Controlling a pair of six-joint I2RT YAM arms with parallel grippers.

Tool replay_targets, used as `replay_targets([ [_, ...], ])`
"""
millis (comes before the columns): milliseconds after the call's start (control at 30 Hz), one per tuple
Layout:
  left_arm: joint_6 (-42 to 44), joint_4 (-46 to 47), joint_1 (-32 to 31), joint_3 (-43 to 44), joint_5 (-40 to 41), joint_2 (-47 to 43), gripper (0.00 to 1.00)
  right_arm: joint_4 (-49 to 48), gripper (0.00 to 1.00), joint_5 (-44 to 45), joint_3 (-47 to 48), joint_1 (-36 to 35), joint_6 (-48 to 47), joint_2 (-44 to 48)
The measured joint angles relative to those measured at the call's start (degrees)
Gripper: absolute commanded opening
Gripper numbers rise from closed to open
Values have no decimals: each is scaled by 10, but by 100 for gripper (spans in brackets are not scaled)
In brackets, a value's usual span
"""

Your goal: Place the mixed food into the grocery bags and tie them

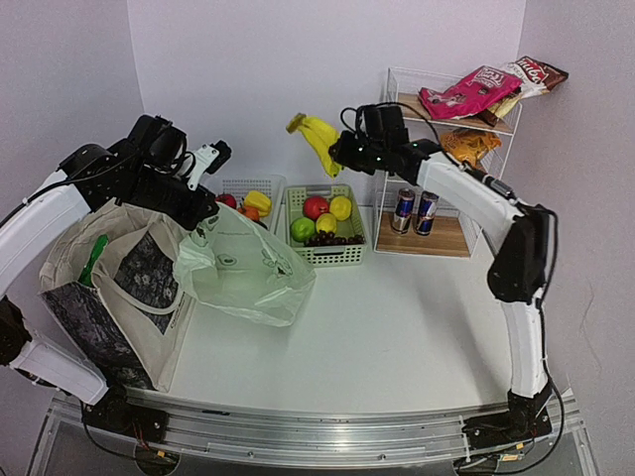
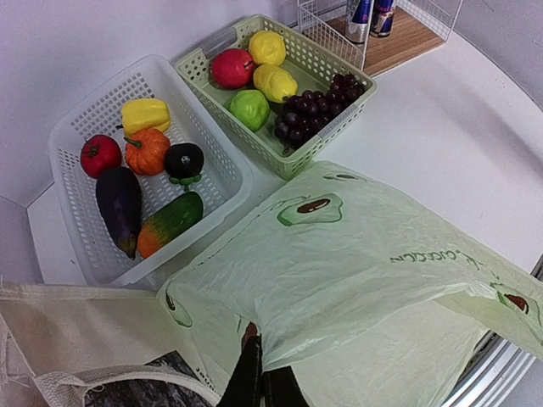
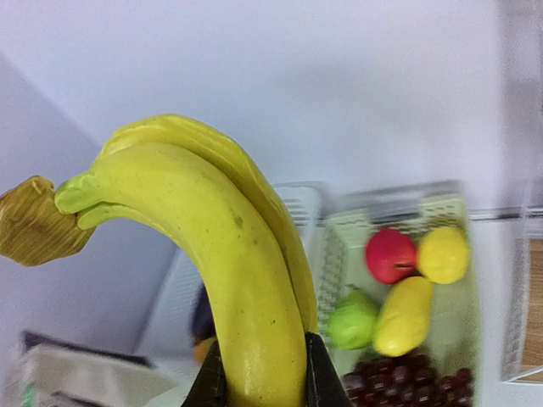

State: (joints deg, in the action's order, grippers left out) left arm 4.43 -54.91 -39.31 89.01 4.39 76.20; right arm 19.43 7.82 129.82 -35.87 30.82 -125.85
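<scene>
My right gripper [image 1: 342, 154] is shut on the yellow bananas [image 1: 319, 140], held in the air above the green basket [image 1: 296, 201]; in the right wrist view the bananas [image 3: 229, 271] fill the frame between the fingers [image 3: 318, 373]. My left gripper [image 2: 261, 373] is shut on the edge of the pale-green avocado plastic bag [image 2: 356, 254], lifting it beside the cream canvas tote [image 1: 119, 288]. The plastic bag [image 1: 243, 268] sags onto the table. A dark grape bunch [image 2: 314, 110] lies in the green basket. Drink cans [image 1: 414, 210] stand on the lower shelf; an orange crisp packet [image 1: 468, 145] lies above them.
A white basket [image 2: 214, 144] holds an eggplant [image 2: 119, 203], a tomato, a small pumpkin and other vegetables. The green basket also holds an apple, lemons and a green fruit. A wire shelf rack [image 1: 451, 233] stands at the back right with a pink crisp packet [image 1: 466, 91] on top.
</scene>
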Motion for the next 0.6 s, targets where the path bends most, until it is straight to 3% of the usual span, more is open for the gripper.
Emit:
replay_targets([
  [200, -3, 13, 0, 0, -16, 0, 0, -200, 0, -192, -171, -70, 66, 165],
  [400, -13, 15, 0, 0, -38, 4, 0, -358, 0, -312, -229, -196, 110, 169],
  [500, -17, 12, 5, 10, -48, 2, 0, -438, 0, -338, -278, -198, 105, 173],
  [600, -22, 15, 7, 19, -62, 10, 0, -459, 0, -359, -338, -200, 75, 187],
])
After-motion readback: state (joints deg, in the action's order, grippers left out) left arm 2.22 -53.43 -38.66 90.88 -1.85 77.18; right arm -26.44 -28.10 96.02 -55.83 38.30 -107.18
